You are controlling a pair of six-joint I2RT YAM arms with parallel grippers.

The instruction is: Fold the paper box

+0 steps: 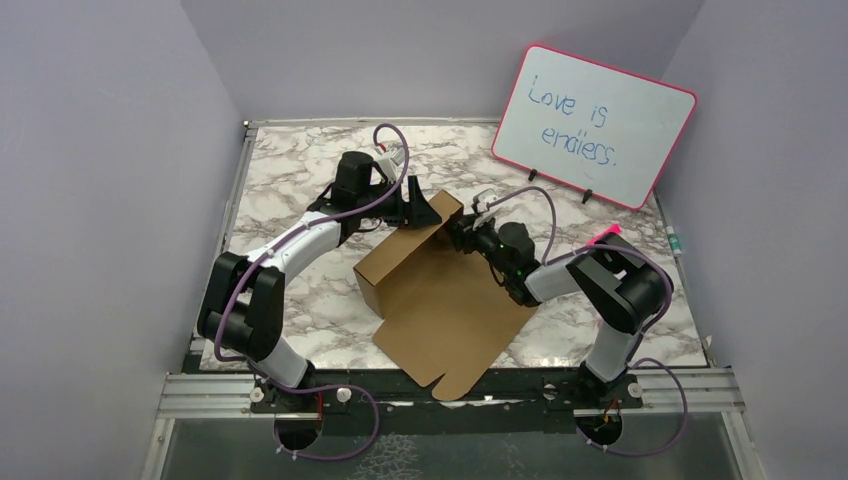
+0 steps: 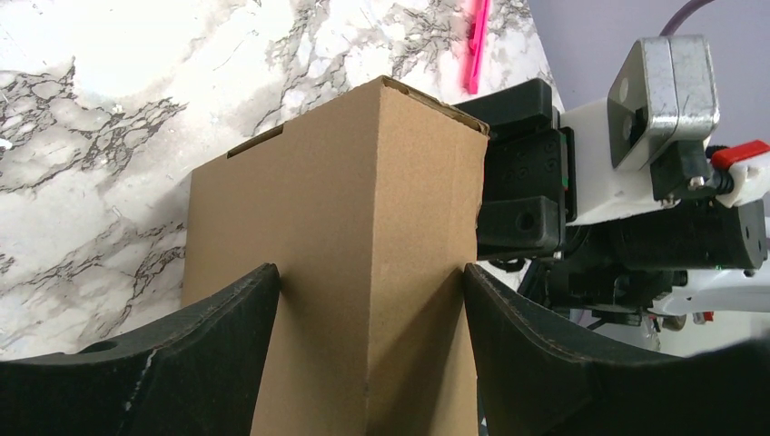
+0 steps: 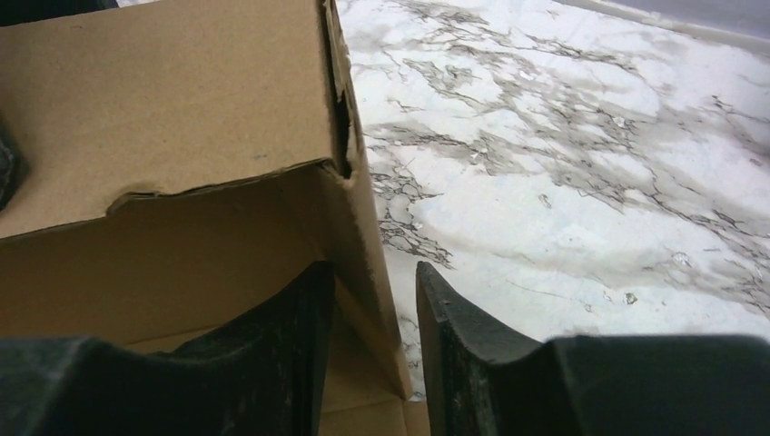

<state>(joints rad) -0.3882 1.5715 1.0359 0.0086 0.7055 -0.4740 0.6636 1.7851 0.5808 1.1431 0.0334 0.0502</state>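
The paper box (image 1: 440, 300) is plain brown cardboard at the table's middle, with its far part folded up into walls and a flat panel spread toward the near edge. My left gripper (image 1: 428, 212) sits at the box's far end. In the left wrist view it (image 2: 372, 272) straddles a raised cardboard corner (image 2: 377, 200), and both fingertips touch the cardboard. My right gripper (image 1: 462, 232) meets the box from the right. In the right wrist view it (image 3: 374, 272) stands astride a side wall (image 3: 368, 236), one finger inside, and marble shows between the wall and the outer finger.
A pink-framed whiteboard (image 1: 593, 125) with writing stands at the back right. The marble tabletop (image 1: 290, 170) ends in a metal rail (image 1: 450, 385) at the near edge. The right arm's wrist (image 2: 636, 136) sits close behind the box in the left wrist view.
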